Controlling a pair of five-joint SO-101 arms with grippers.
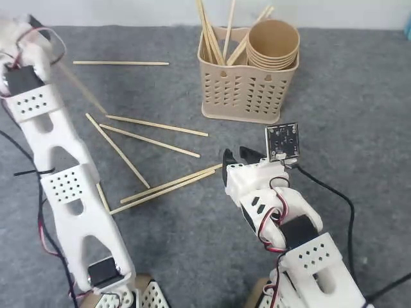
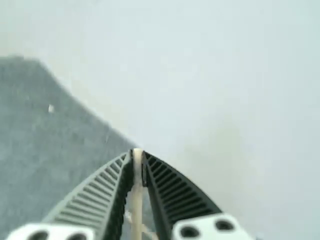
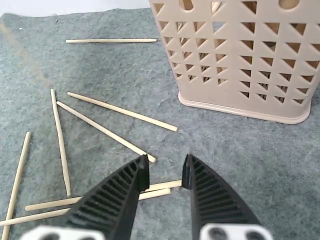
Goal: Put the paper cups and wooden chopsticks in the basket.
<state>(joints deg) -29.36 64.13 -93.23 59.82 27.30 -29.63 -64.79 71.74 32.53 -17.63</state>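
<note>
A beige slotted basket [image 1: 239,93] stands at the back of the grey mat, with a stack of paper cups [image 1: 273,42] and several upright chopsticks [image 1: 209,29] in it. Several more wooden chopsticks lie loose on the mat [image 1: 156,125], [image 1: 121,63]. My right gripper [image 1: 235,154] is open just over the near ends of a pair of chopsticks [image 3: 161,188], and its fingertips [image 3: 143,167] stand on either side above them. My left gripper [image 2: 136,154] is shut on a chopstick [image 2: 135,195], held up at the far left. That chopstick [image 1: 83,90] slants down over the mat.
The basket [image 3: 235,60] is close ahead of the right gripper. The mat's back edge meets a pale wall [image 1: 128,13]. The left arm [image 1: 61,179] stretches along the mat's left side. Black cables [image 1: 340,199] trail beside the right arm.
</note>
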